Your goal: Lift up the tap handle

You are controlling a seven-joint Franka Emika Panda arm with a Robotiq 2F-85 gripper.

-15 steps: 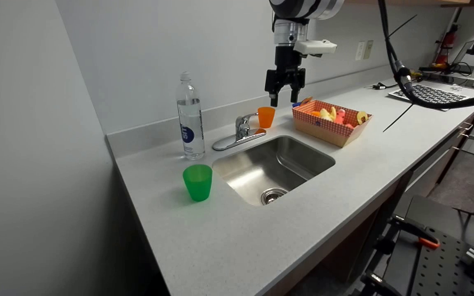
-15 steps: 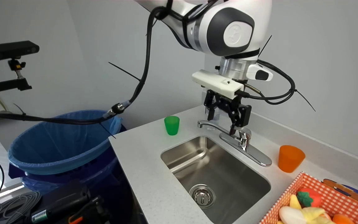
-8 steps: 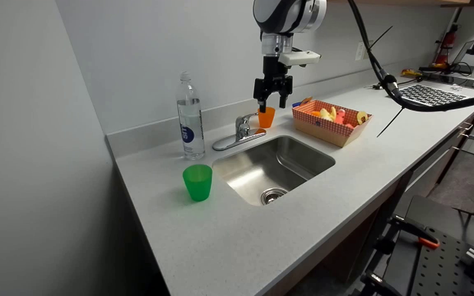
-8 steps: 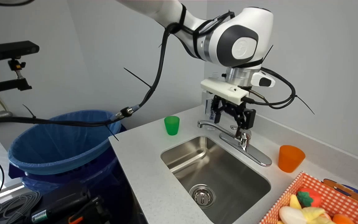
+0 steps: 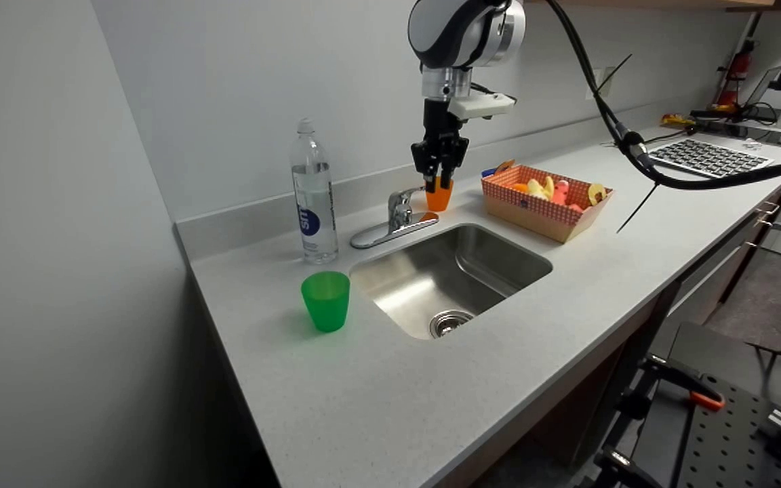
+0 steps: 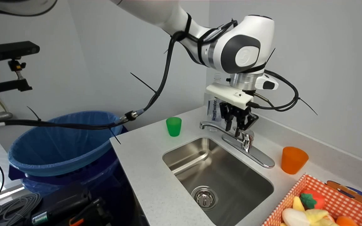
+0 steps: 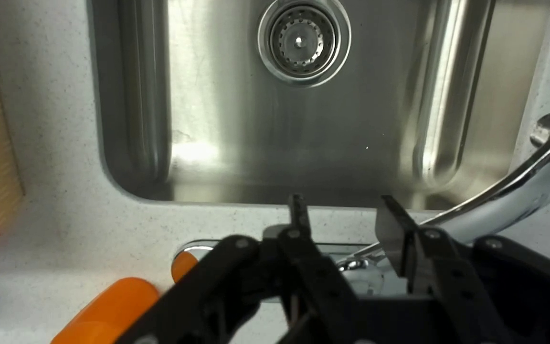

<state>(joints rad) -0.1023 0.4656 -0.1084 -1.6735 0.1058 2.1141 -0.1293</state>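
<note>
The tap handle (image 5: pixel 414 191) is a short chrome lever on top of the small faucet (image 6: pixel 247 142) behind the sink. Just beside its tip, low over the faucet, hangs my gripper (image 5: pixel 438 186), pointing down. In the wrist view the gripper (image 7: pixel 343 205) has a clear gap between its two fingertips, its jaws part-way closed. Low between the fingers a bright bit of chrome (image 7: pixel 353 264) shows; whether they touch it I cannot tell. In an exterior view the gripper (image 6: pixel 233 132) partly covers the handle and faucet top.
The curved spout (image 7: pixel 518 200) reaches over the steel sink (image 5: pixel 458 271) close to my fingers. An orange cup (image 6: pixel 294 160) stands beside the faucet's base, a water bottle (image 5: pixel 316 203) and green cup (image 5: pixel 326 301) on its far side. A checkered basket (image 5: pixel 546 200) holds toy food.
Over the last second my gripper has come down and closer to the faucet. In the last half second its fingers have drawn nearer together. Faucet, cups and bottle have stayed put.
</note>
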